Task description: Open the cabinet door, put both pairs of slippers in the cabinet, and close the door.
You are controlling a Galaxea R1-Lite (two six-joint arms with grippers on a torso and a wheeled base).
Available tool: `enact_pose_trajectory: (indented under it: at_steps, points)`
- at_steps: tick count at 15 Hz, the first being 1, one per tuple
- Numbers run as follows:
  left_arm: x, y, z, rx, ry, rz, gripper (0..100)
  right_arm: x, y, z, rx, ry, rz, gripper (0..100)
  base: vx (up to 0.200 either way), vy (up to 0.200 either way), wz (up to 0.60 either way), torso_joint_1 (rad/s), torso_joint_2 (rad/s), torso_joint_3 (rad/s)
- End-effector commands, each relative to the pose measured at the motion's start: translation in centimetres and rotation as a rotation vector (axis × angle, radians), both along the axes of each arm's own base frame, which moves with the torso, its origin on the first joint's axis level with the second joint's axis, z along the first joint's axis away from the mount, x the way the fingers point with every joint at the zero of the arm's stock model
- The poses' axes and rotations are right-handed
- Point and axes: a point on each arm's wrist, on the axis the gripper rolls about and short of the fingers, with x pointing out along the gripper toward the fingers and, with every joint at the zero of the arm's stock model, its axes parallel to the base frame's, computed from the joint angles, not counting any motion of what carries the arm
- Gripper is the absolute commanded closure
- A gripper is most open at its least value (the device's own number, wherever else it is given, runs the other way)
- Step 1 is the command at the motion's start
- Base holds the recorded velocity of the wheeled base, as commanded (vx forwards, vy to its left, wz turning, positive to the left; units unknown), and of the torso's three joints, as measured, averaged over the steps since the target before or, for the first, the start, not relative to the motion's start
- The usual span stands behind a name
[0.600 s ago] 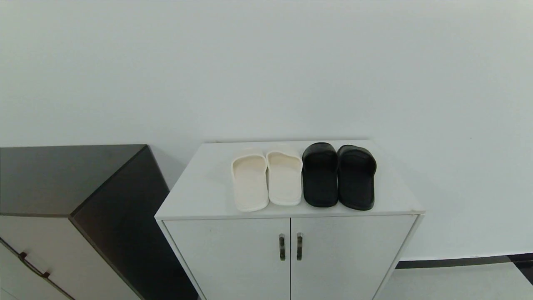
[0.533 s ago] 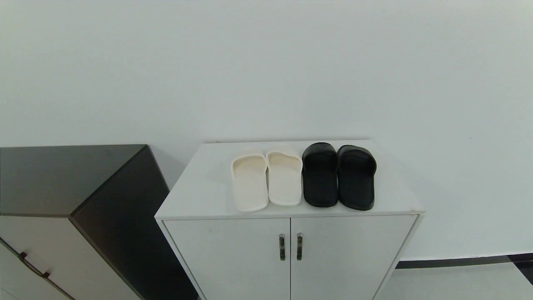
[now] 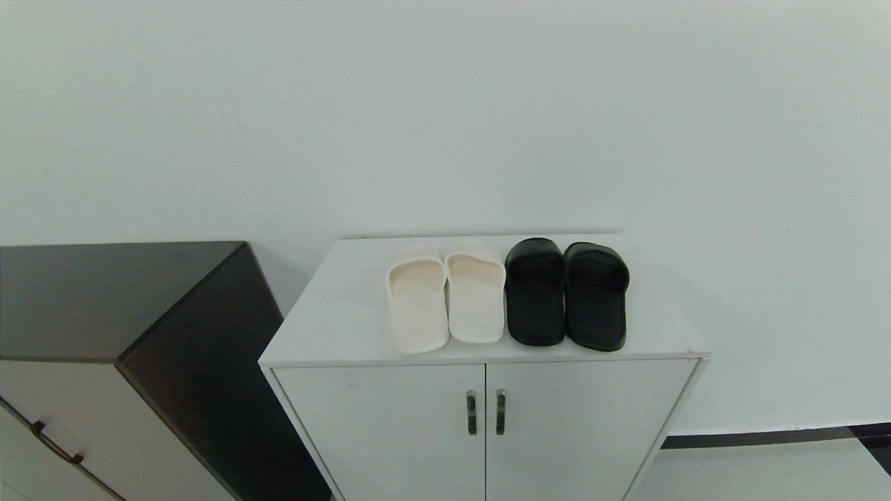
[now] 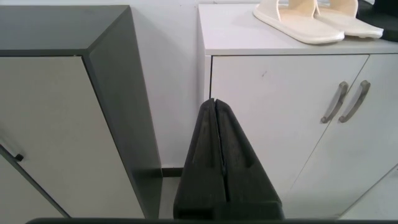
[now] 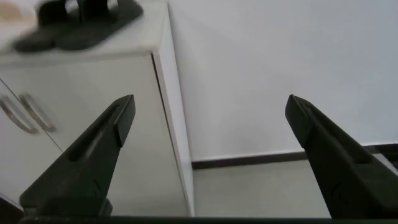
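Cabinet (image 3: 585, 431) was plain white, handles (image 3: 472, 412) dull grey. Cream slippers (image 3: 445, 299), black slippers (image 3: 565, 296) were unpatterned. Side cabinet (image 3: 104, 292) had dark grey top, pale front. Left claw (image 4: 215, 106), right claw (image 5: 208, 109) were black.

The doors (image 3: 390, 431) of the white cabinet (image 3: 334, 327) are shut, and their two handles (image 3: 472, 412) stand side by side at the middle, open to reach from the front. A dark cabinet (image 3: 195, 362) stands near on the left, leaving a narrow gap. On the right there is open floor (image 3: 752, 473). The white slippers (image 3: 445, 299) and the black slippers (image 3: 565, 296) fill the middle of the top, and the wall (image 3: 445, 125) is close behind.
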Motion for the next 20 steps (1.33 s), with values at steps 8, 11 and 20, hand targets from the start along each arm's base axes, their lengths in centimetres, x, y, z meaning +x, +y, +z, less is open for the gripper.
enact_pose_trajectory:
  at_steps: [8,11,20]
  points:
    - [0.0,0.0,0.0,-0.004,0.001,0.001,100,12.5,1.9,6.1,0.104,0.460,0.237,0,0.000,0.000,0.00,0.000,0.00,0.000]
    - [0.0,0.0,0.0,-0.004,0.001,0.001,100,15.3,6.3,9.1,0.164,0.405,0.265,0,0.000,0.000,0.00,0.000,0.00,0.000]
    - [0.0,0.0,0.0,-0.002,0.001,0.000,100,19.5,17.2,11.7,0.103,0.329,0.203,0,0.000,0.000,0.00,0.000,0.00,0.000]
